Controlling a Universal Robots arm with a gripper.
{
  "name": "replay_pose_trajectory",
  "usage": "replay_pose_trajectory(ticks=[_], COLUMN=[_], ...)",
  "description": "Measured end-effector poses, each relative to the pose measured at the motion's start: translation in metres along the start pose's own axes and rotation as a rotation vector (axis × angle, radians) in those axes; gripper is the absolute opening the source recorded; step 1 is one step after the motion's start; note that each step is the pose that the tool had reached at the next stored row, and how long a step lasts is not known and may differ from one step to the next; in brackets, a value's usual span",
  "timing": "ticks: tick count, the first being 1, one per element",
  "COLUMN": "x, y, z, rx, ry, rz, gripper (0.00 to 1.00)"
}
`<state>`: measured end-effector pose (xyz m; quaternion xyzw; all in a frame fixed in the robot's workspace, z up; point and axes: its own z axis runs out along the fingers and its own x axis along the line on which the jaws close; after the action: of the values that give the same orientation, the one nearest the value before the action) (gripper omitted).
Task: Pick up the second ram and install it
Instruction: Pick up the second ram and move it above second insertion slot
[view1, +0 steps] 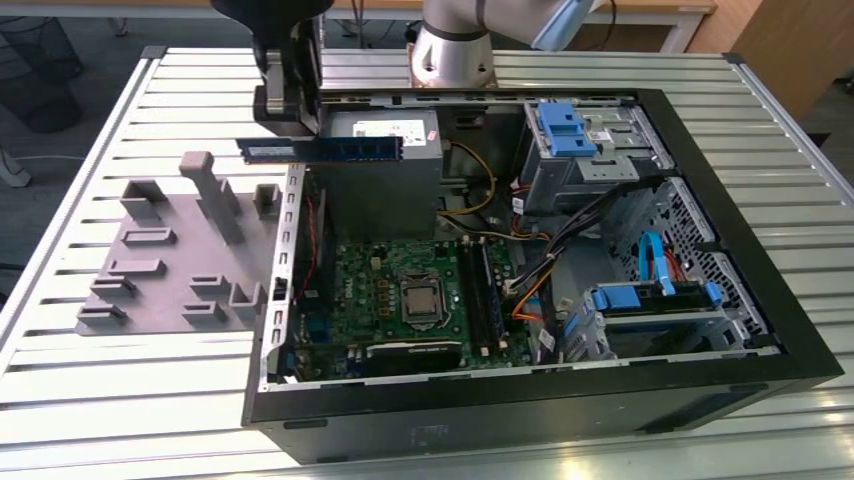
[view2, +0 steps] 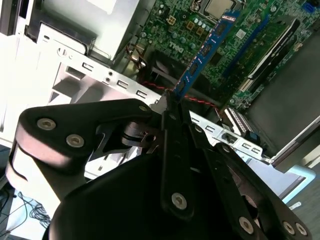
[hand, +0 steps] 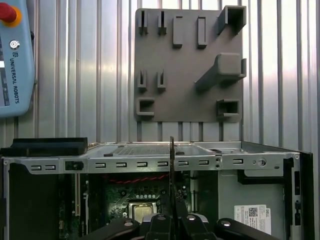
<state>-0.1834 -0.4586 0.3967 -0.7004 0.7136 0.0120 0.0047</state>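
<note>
The second ram (view1: 320, 149) juts from my clamped claw (view1: 291, 130), above the open computer case (view1: 534, 400). Below my claw lies the motherboard (view1: 360, 280) — the power-supply box (view1: 387, 190) just beyond the ram. Outside the case wall, beside my claw, a parts tray (view1: 174, 265) rests on the table (view1: 120, 400).

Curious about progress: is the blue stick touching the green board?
Apart. Exterior view: the blue stick hangs near the power supply, well off the green board.

End effector (hand: 171, 219) clamps second ram (hand: 171, 170) (edge-on, seemingly) above motherboard (hand: 125, 198).
</note>
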Motion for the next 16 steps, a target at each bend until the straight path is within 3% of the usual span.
replay_pose_trajectory(ticks=[16], x=[-0.0007], y=[-0.0349], z=[-0.0003], rx=[0.0000], ry=[0.0000], rz=[0.000], gripper=[0.14])
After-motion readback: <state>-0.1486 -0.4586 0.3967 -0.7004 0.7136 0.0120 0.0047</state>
